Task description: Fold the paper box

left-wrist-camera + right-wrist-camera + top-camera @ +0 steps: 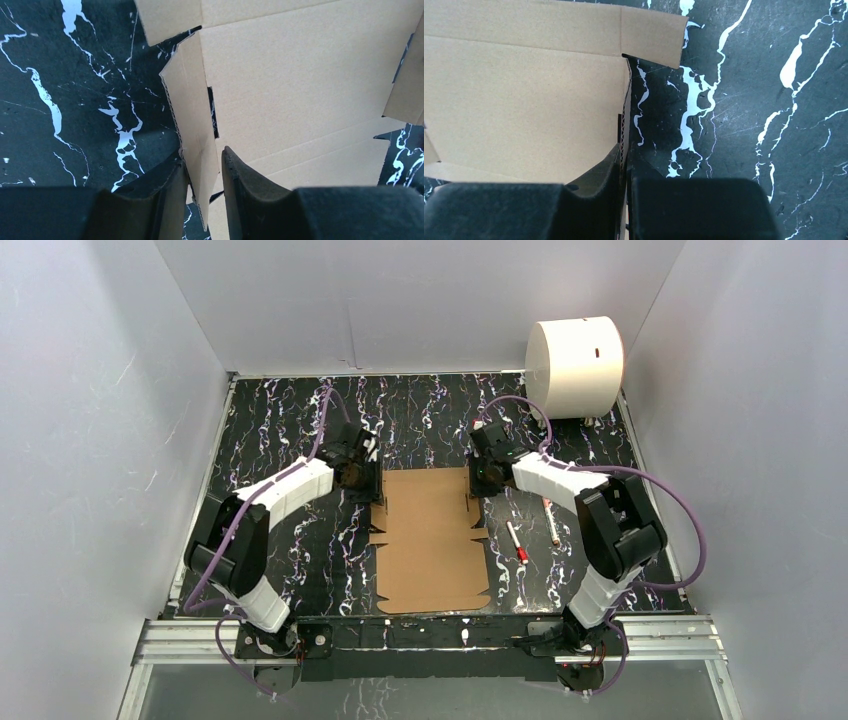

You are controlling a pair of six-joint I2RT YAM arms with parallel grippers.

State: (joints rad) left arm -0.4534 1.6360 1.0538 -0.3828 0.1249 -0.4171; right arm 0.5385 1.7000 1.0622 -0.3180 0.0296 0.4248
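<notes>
On the marbled surface (290, 430) the paper box (430, 540) is laid flat centrally. For creasing, its three o'clock flap is pinched upright by the right fingers (599, 177), and its nine o'clock flap apparently by the left fingers (245, 185).

Left arm (290, 485), right arm (545, 475): same build. White shells on the long links, blocky black housings at elbow and wrist. Purple cables (697, 535) loop loosely outside each arm, from base up to wrist. Bases (265, 640) black. Left fingers (250, 190), right fingers (589, 185): matte black, broad, flat-faced, narrowing toward the tips.
</notes>
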